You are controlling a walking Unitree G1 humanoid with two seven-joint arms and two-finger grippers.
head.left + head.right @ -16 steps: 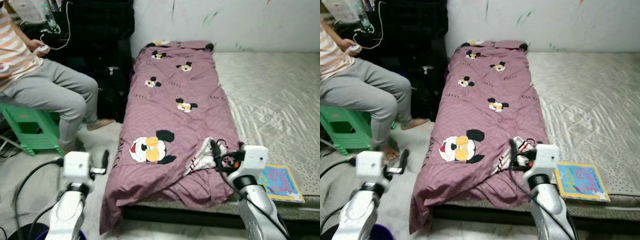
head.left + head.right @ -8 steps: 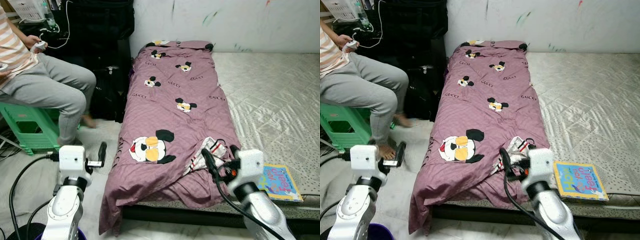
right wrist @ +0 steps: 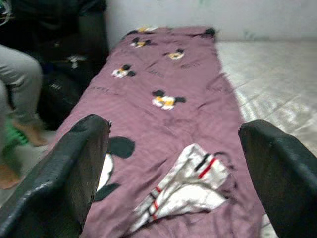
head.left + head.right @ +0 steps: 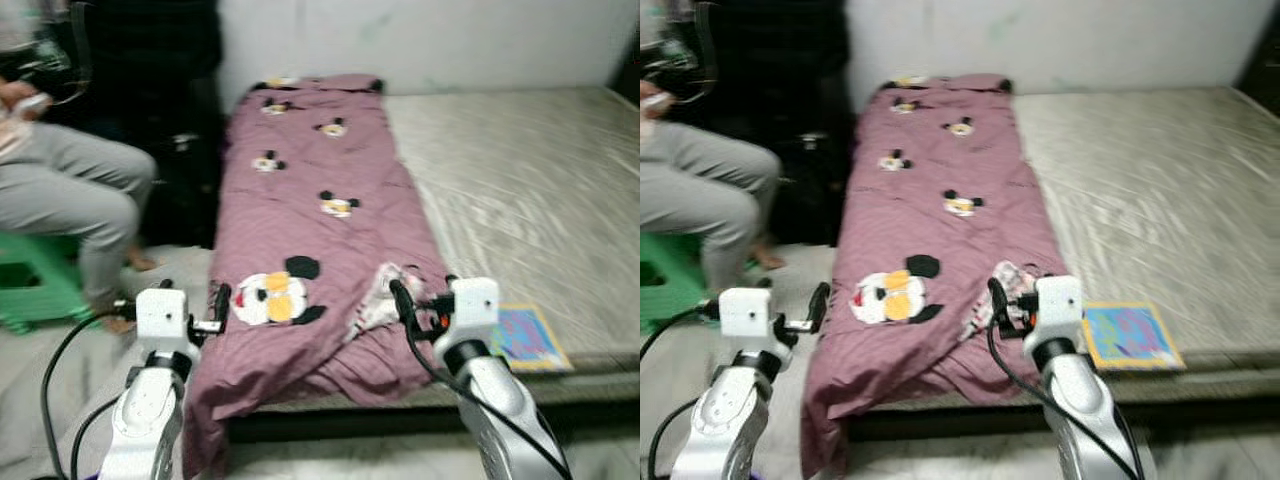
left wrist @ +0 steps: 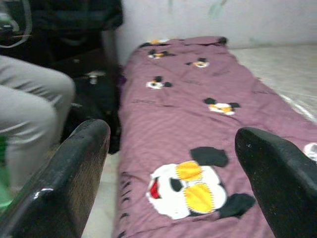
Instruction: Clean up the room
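A purple quilt (image 4: 300, 190) printed with cartoon mice covers the left side of a low bed. A crumpled white cloth with red stripes (image 3: 190, 186) lies on the quilt near its foot. A colourful book (image 4: 1130, 335) rests on the bare mattress (image 4: 520, 170) at the bed's front edge. My left gripper (image 4: 218, 308) is held open beside the quilt's left edge, nothing between its fingers. My right gripper (image 4: 402, 302) is also open, just in front of the striped cloth and not touching it.
A person (image 4: 70, 185) sits on a green stool (image 4: 20, 295) at the left, feet on the floor beside the bed. Dark bags (image 4: 180, 170) stand between the person and the bed. A pale wall (image 4: 420, 40) runs behind the bed.
The whole view has shifted and blurred, so the camera moved. My left gripper has come in closer to the quilt. The person has drawn a foot back.
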